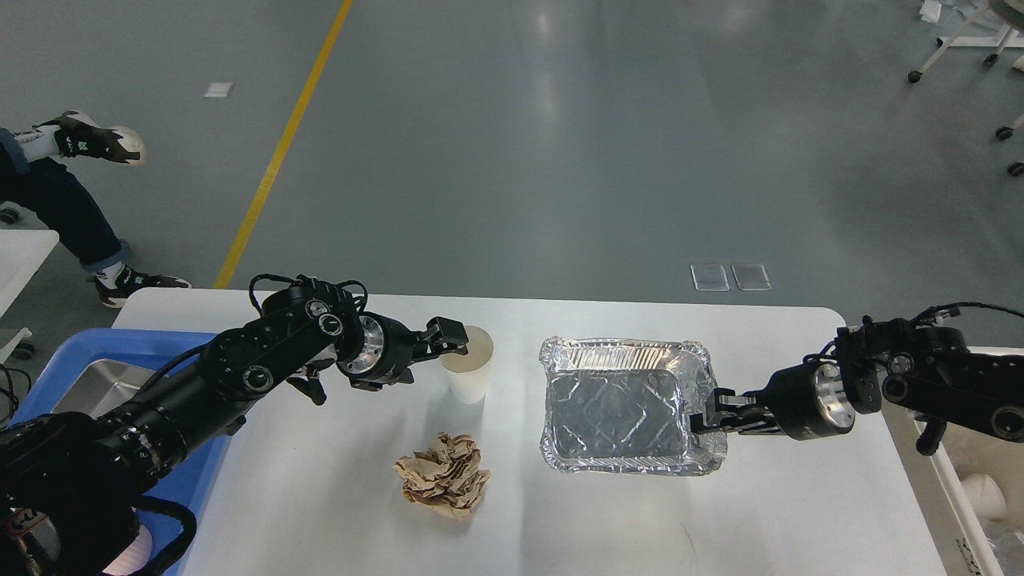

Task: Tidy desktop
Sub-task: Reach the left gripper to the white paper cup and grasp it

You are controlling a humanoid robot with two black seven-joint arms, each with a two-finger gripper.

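Observation:
The white desktop (320, 496) carries a white paper cup (470, 374), a crumpled brown paper ball (442, 474) and a silver foil tray (616, 404). My left gripper (450, 342) is open and sits right at the cup's left rim, its upper finger touching or nearly touching it. My right gripper (706, 416) is shut on the foil tray's crumpled right rim. The tray's right edge looks slightly lifted off the table.
A blue plastic tray (120, 344) at the left edge holds a steel container (92, 382), mostly hidden under my left arm. A cream bin (964, 480) stands beside the table's right edge. A seated person's legs (56, 208) are at the far left.

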